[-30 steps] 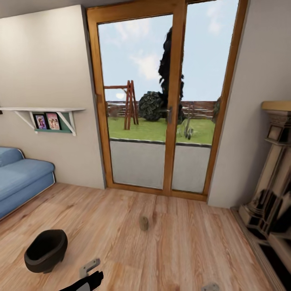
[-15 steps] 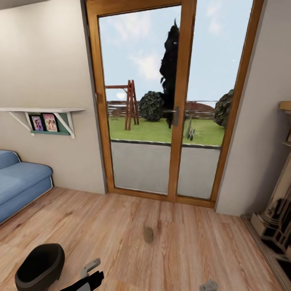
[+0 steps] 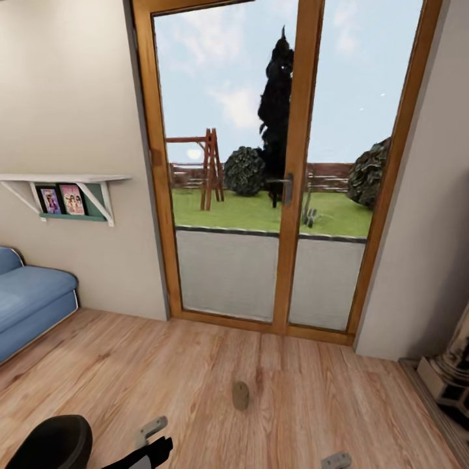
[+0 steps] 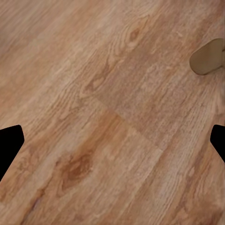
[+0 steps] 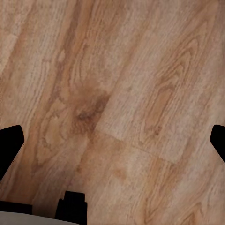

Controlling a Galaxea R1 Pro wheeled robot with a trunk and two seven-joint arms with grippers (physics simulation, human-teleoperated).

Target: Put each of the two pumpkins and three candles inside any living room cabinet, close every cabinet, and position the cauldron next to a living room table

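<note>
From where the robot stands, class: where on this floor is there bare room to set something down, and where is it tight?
Bare boards lie between the candle and the glass door, and from the candle across to the sofa. It is tighter near the cauldron and left pincer, and by the fireplace.

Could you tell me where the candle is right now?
In the head view, the candle stands upright on the wooden floor before the glass door, right of the cauldron.
</note>
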